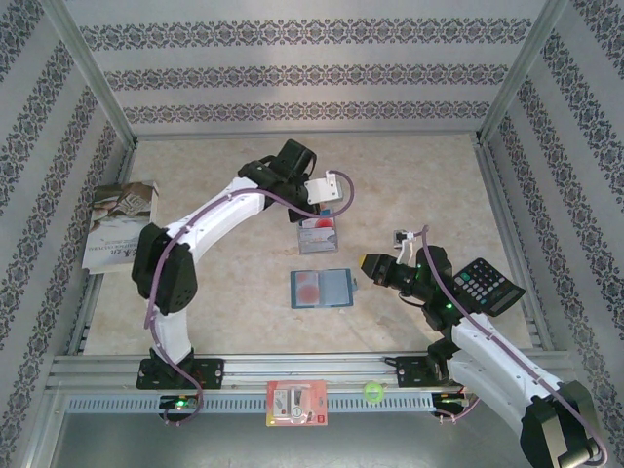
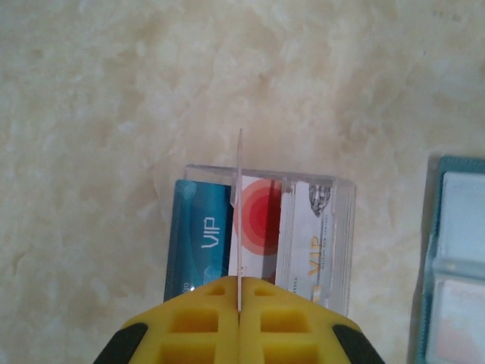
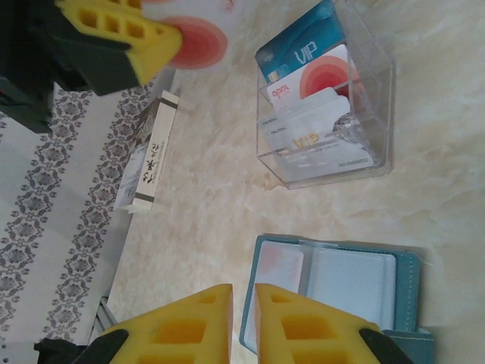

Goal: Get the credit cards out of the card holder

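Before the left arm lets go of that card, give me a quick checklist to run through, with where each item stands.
1. Grip: the left gripper is shut on the held card: ok.
2. Aim: the held card lines up over the clear box in the left wrist view: ok.
3. Room in the box beside the cards standing in it: cannot tell.
4. Drop path: the right gripper is well away from the box: ok. It hovers empty, jaws slightly apart, by the card holder.
5. Holder emptied: not ok. A pocketed card still sits in one clear pocket.
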{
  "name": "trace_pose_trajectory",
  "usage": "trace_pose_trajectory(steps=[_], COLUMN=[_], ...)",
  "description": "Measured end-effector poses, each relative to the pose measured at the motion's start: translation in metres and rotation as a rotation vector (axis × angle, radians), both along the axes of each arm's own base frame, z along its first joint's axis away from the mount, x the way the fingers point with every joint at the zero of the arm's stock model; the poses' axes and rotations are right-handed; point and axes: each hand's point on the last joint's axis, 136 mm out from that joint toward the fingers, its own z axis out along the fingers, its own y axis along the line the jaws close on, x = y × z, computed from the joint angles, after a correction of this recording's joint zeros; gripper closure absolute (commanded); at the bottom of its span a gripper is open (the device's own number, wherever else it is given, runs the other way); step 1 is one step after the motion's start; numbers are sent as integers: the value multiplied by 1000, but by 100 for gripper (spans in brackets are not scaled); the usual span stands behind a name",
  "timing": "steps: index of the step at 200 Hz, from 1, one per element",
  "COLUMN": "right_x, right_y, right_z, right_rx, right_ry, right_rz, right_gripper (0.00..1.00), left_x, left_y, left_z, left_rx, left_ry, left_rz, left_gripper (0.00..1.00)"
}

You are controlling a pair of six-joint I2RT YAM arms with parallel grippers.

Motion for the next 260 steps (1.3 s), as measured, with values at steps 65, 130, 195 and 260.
trace_pose_trajectory(steps=[65, 130, 195, 260], right_x=[2, 5, 6, 7], right_y=[-5, -9, -10, -11], right_z=[-4, -10, -10, -10], right_rx=[-5, -10, -7, -4], right_ry=[16, 40, 45, 46], right_rz=[-18, -31, -32, -34], right_gripper=[84, 84, 84, 83], left_x=[5, 10, 19, 16], left_y=[-4, 4, 12, 11], left_z=[-21, -55, -62, -67], left_rx=[74, 162, 220, 216], left_ry=[57, 89, 56, 65], left_rz=[-57, -53, -30, -36], left_gripper=[100, 100, 100, 100])
